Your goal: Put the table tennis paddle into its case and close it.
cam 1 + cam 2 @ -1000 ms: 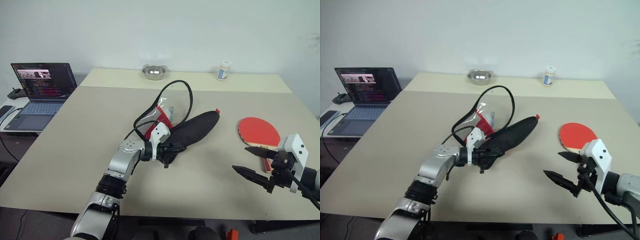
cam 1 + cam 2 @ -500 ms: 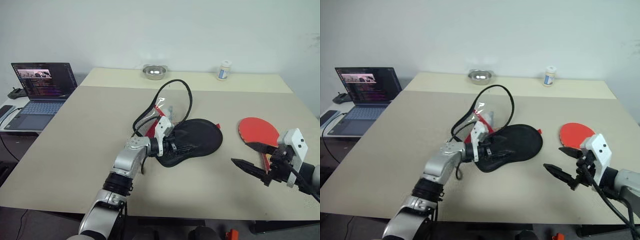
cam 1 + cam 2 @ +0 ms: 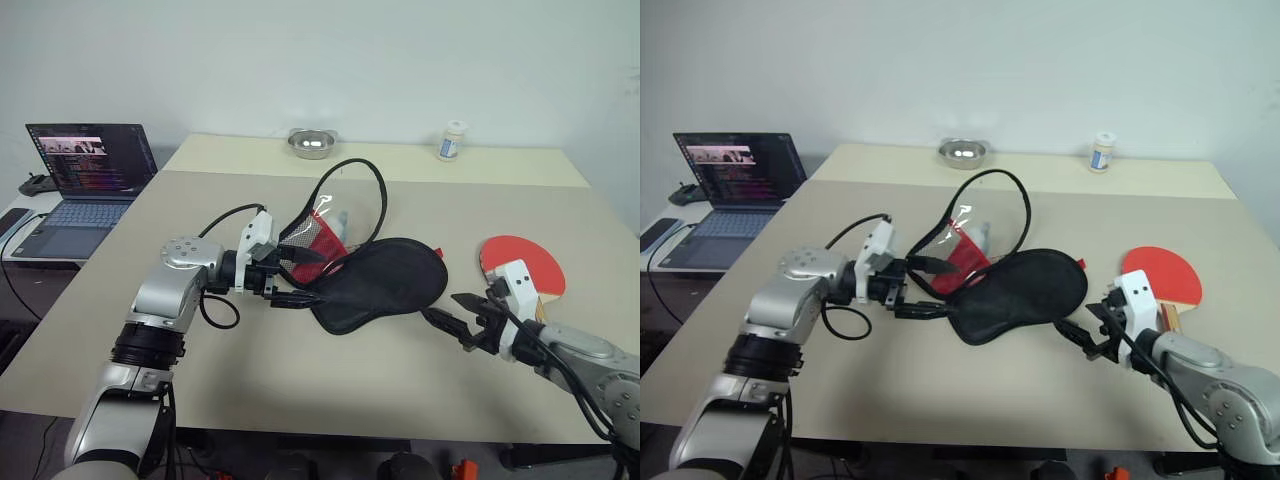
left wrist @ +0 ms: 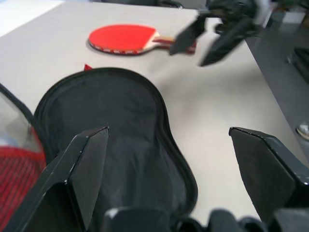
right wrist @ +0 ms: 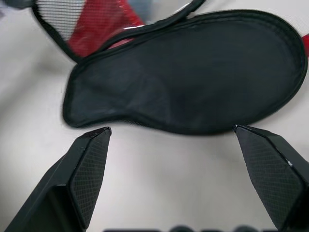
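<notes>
The bench (image 3: 200, 210) is a flat beige, with a paler cream strip along its far edge. On it the case (image 3: 385, 283) lies with its black side up, edged in black trim; its other half is red under a pale grey mesh pocket. The paddle (image 3: 520, 262) has a red round face and a pale wooden handle. Both pincers, left (image 3: 292, 277) and right (image 3: 452, 314), have black fingers on white and silver arms. A shiny metal bowl (image 3: 311, 144) and a white bottle (image 3: 450, 141) with a blue label stand at the back. The laptop (image 3: 80, 180) is dark grey.
</notes>
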`<action>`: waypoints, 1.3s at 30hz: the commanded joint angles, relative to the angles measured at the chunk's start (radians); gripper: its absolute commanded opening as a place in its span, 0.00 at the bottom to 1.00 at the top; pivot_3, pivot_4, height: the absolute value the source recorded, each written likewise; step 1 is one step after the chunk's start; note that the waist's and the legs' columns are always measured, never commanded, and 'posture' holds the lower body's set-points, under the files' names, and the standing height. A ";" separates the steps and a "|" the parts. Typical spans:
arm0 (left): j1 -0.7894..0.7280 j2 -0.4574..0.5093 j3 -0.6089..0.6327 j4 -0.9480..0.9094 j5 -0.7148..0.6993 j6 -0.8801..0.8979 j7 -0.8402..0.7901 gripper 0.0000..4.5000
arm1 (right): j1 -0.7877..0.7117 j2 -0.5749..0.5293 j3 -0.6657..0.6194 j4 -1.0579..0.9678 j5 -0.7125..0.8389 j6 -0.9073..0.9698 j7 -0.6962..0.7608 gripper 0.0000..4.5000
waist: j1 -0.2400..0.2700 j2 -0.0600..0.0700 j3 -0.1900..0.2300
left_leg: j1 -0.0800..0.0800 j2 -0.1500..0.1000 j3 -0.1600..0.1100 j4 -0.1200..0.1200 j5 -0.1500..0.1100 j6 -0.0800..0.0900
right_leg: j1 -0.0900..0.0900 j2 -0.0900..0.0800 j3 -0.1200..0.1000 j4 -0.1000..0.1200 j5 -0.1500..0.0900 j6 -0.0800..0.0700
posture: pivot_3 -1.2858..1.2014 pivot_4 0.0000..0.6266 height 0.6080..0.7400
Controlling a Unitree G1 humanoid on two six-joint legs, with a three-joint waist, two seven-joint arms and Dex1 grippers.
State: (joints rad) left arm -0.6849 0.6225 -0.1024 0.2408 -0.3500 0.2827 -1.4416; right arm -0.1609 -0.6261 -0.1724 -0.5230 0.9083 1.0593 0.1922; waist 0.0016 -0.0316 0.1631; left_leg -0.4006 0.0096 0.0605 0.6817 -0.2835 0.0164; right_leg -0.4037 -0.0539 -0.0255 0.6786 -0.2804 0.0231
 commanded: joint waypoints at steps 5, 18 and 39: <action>-0.011 -0.008 0.004 -0.031 -0.006 -0.014 0.018 0.96 | -0.080 0.097 0.065 0.146 -0.129 -0.011 -0.052 1.00 | -0.003 0.000 0.000 | 0.000 0.000 0.000 0.000 0.000 0.000 | -0.001 0.000 0.000 0.000 0.000 0.000 | 0.52 0.24 1.00; -0.005 -0.015 -0.007 -0.043 -0.004 -0.010 0.047 0.96 | -0.193 0.289 0.092 0.257 -0.212 -0.009 -0.051 1.00 | -0.005 0.001 0.000 | 0.000 0.000 0.000 0.000 0.000 0.000 | -0.001 0.000 0.000 0.001 0.000 0.000 | 0.52 0.24 1.00; 0.011 -0.021 -0.001 -0.060 -0.008 -0.017 0.083 0.97 | -0.350 0.237 -0.164 0.319 -0.020 0.296 -0.041 0.00 | -0.007 0.001 0.001 | -0.001 0.000 0.000 -0.001 0.000 0.000 | -0.001 0.000 0.000 0.000 0.000 0.000 | 0.52 0.24 1.00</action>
State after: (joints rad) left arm -0.6737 0.5971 -0.1186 0.2279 -0.3498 0.2760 -1.3632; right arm -0.4939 -0.3622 -0.3133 -0.1940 0.8610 1.3305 0.1158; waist -0.0054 -0.0302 0.1639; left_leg -0.4011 0.0099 0.0608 0.6805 -0.2837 0.0169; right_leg -0.4051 -0.0541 -0.0252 0.6788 -0.2804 0.0228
